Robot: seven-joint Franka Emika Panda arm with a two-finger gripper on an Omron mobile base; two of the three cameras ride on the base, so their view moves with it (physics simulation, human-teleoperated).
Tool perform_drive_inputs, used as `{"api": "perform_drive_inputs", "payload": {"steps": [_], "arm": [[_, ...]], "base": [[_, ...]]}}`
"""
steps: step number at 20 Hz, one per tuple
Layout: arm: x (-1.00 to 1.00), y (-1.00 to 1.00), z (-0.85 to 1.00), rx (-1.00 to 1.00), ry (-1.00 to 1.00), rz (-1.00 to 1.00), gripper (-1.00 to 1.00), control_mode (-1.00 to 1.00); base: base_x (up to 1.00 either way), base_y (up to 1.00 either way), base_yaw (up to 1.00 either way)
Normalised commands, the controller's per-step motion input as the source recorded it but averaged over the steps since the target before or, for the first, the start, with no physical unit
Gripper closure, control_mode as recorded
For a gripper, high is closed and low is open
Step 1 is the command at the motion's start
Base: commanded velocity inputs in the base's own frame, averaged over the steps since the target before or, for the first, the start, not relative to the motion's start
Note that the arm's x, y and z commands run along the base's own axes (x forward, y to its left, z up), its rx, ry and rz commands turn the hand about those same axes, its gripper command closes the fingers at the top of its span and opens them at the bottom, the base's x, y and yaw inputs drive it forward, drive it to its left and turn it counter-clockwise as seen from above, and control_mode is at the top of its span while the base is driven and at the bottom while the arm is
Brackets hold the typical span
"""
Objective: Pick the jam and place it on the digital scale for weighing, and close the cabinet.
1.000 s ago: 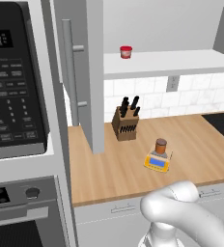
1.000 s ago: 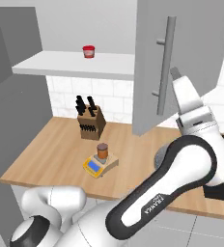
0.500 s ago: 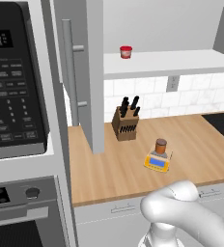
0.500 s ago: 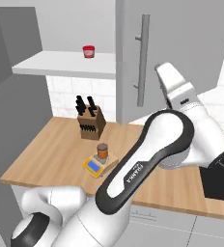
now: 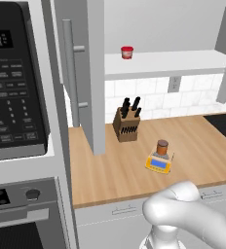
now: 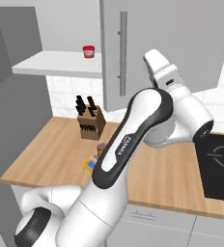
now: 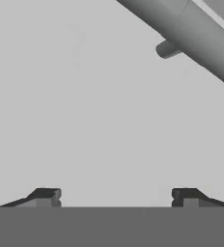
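- Jam (image 5: 162, 147) sits on the digital scale (image 5: 159, 162) on your tabletop (image 5: 120, 170), so weighing looks done.
- Cabinet (image 6: 181, 43) door faces your claw (image 7: 116, 195), spread wide and empty, beside the handle (image 7: 186, 30), apparently pushing it closed.

You are looking at a home kitchen: a pale wooden tabletop (image 5: 120, 177) runs under grey wall cabinets (image 5: 88, 73), with a white tiled backsplash (image 5: 154, 99), a black microwave (image 5: 15, 82) above a built-in oven (image 5: 22, 214), a wooden knife block (image 5: 126, 125) and a black cooktop (image 6: 219, 166).
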Motion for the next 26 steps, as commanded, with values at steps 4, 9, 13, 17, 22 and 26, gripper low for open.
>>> {"api": "perform_drive_inputs", "payload": {"steps": [4, 9, 13, 17, 22, 26], "arm": [[0.99, 0.43, -0.32, 0.00, 0.02, 0.00, -1.00, -1.00], [1.00, 0.42, -0.17, 0.00, 0.07, 0.00, -1.00, -1.00], [0.96, 0.33, -0.01, 0.00, 0.10, 0.00, -1.00, -1.00], [0.64, 0.21, 0.00, 0.00, 0.18, 0.00, -1.00, -1.00], [0.71, 0.22, -0.02, 0.00, 0.18, 0.00, -1.00, -1.00], [0.74, 0.11, -0.14, 0.00, 0.00, 0.00, -1.00, -1.00]], "base": [[0.00, 0.00, 0.00], [0.00, 0.00, 0.00], [0.00, 0.00, 0.00], [0.00, 0.00, 0.00], [0.00, 0.00, 0.00], [0.00, 0.00, 0.00]]}}
